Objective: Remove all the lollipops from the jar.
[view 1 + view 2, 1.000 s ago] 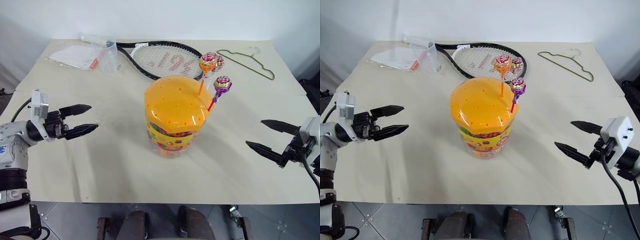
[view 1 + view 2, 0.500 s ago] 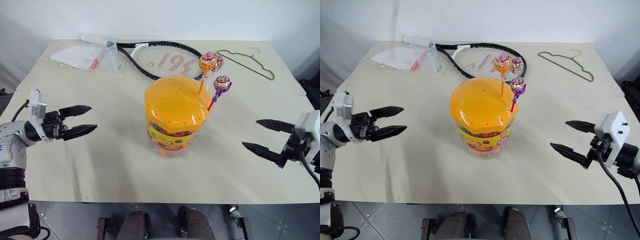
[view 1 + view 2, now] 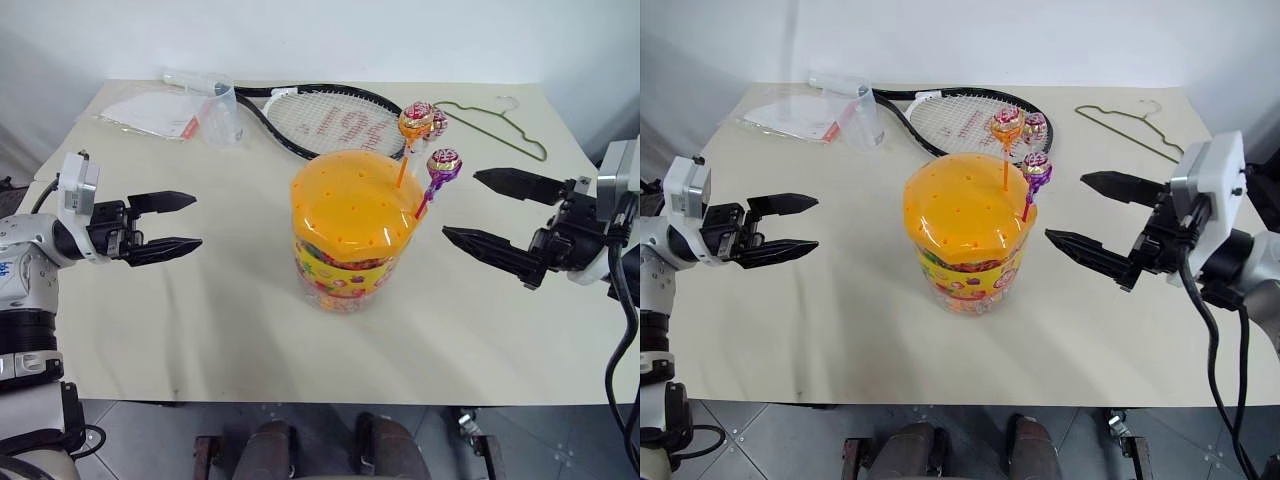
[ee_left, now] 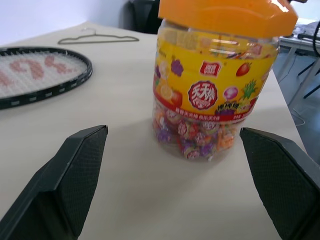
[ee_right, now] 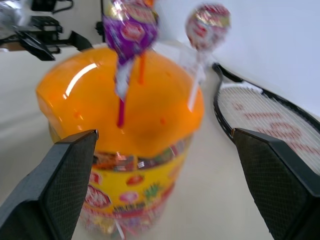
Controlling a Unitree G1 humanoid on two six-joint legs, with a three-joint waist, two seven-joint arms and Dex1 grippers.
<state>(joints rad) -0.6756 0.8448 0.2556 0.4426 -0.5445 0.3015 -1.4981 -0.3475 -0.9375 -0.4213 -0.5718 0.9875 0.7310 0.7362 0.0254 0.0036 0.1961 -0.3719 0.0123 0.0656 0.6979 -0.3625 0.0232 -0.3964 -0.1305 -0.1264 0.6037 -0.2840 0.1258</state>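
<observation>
Beige table [image 3: 230,330]: orange-lidded jar [image 3: 352,232], three lollipops [image 3: 443,165] upright; both claws wide open, empty.

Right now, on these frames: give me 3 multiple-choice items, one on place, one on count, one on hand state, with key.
1. Where does the tennis racket lie?
A. on the table behind the jar
B. on top of the jar's lid
C. on the floor

2. How many lollipops stand in the jar's orange lid?
A. one
B. three
C. five

3. How is the right hand?
A. shut on the purple lollipop
B. open, beside the jar, holding nothing
C. shut on the green hanger

Key: 1 A, the racket lies flat on the far part of the table beyond the jar. 2 B, an orange lollipop, a pink lollipop and a purple lollipop rise from the lid. 3 B, its two black fingers stand wide apart with nothing between them, just to the side of the purple one.
</observation>
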